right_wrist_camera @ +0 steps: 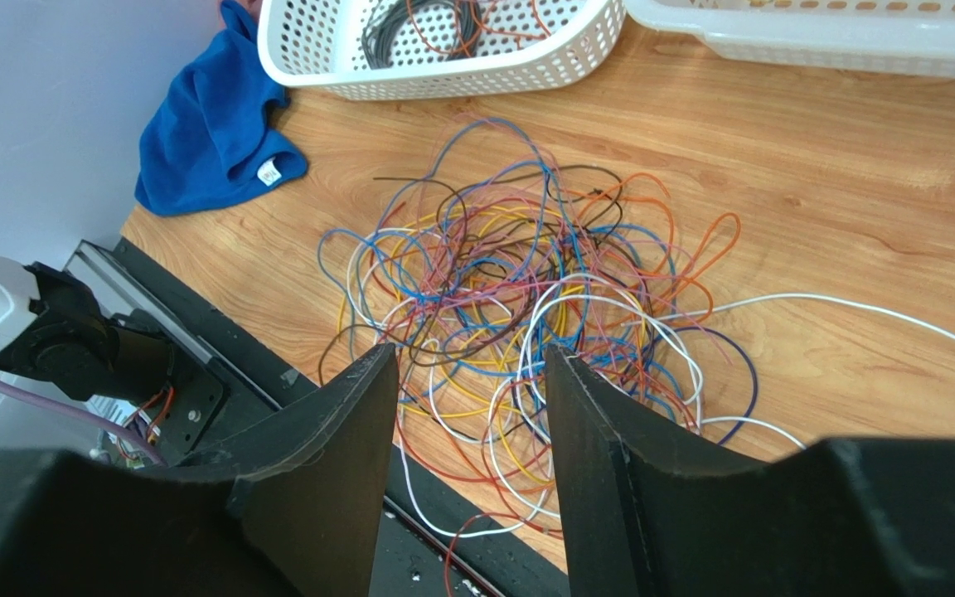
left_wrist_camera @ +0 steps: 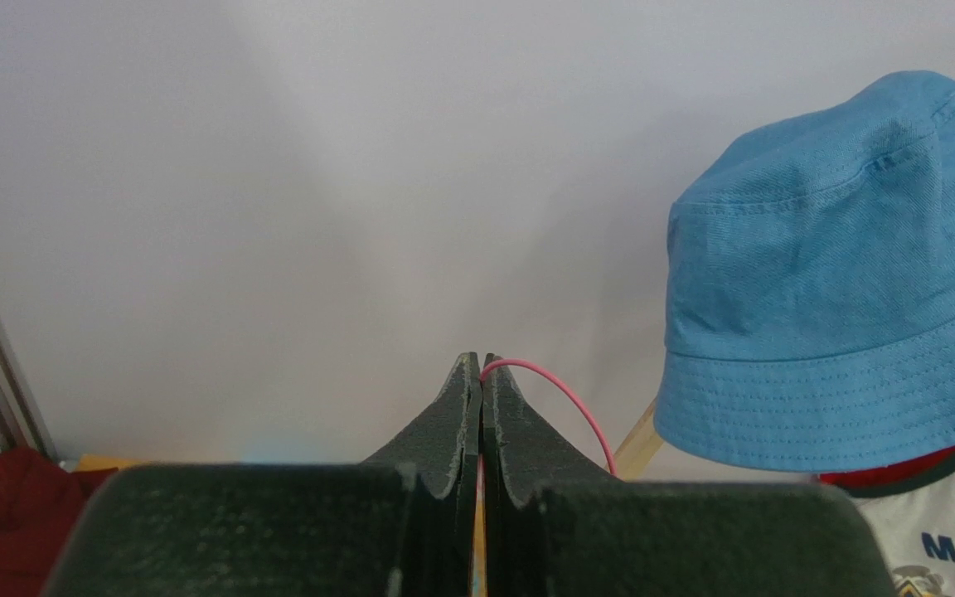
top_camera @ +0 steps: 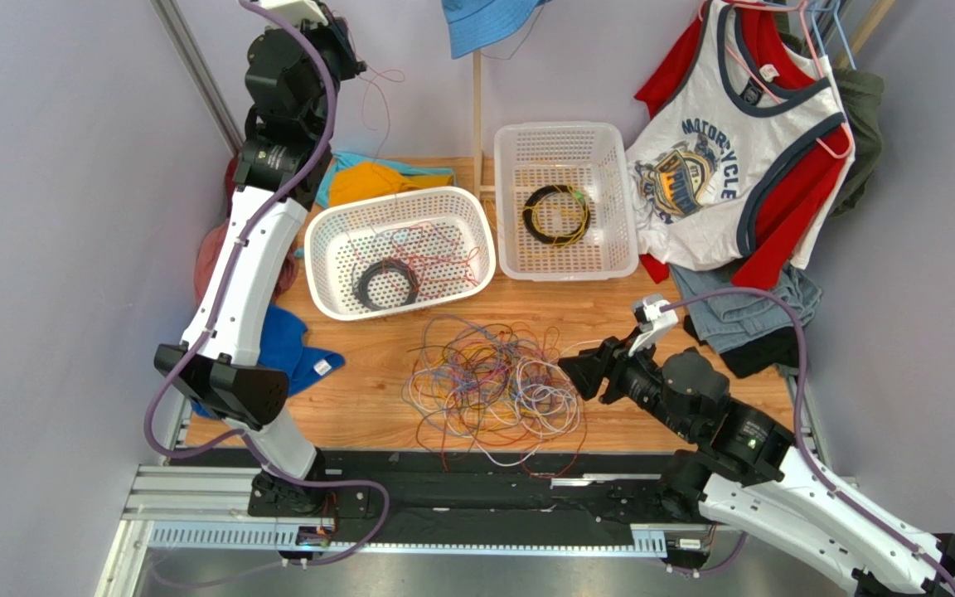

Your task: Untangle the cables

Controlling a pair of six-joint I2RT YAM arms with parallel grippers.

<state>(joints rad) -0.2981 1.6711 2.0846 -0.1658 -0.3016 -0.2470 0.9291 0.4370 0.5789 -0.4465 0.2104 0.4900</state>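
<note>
Jaws of left gripper [left_wrist_camera: 481, 367] clenched on one red wire [left_wrist_camera: 564, 404], arm stretched up high by the back wall. Right gripper [right_wrist_camera: 470, 361] jaws parted, empty; arm low, pointing at cables [top_camera: 495, 386]: one loose multicolour tangle, centre of worktop [top_camera: 358, 338] front edge. Baskets [top_camera: 327, 255]: two. Black coils [top_camera: 385, 284]: two, one per basket.

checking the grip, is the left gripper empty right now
No, the left gripper is shut on a thin pink cable that arcs out from between its fingertips.
</note>
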